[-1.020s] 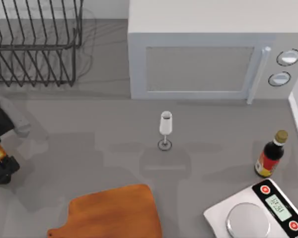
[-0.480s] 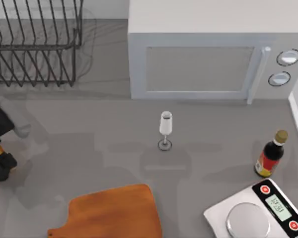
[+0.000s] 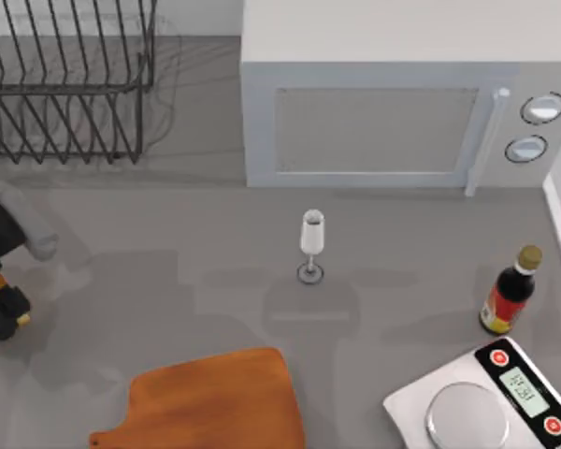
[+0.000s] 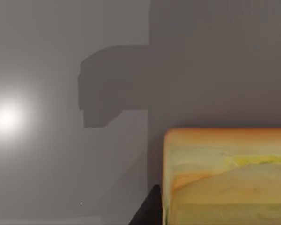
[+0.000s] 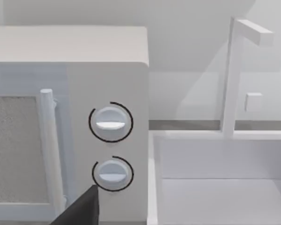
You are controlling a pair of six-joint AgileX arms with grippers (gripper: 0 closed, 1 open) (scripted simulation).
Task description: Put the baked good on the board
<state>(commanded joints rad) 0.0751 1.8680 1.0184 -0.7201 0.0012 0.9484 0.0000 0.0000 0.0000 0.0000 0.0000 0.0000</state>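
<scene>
One arm working: left gripper [image 3: 0, 313] sat at the table's left edge, left of the board [image 3: 210, 402].
Fingers: clamped on the baked good [image 4: 227, 176], held above bare table.
Writing: scale [image 3: 486, 398] display digits unreadable; bottle [image 3: 510, 290] label unreadable.
Right wrist view: microwave [image 5: 68, 122] dials, white sink [image 5: 220, 180].

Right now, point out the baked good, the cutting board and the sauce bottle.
baked good [image 4: 225, 178]: left wrist view, its layered side.
cutting board [image 3: 215, 402]: top view, bare middle of its face.
sauce bottle [image 3: 510, 292]: top view, its dark body.
</scene>
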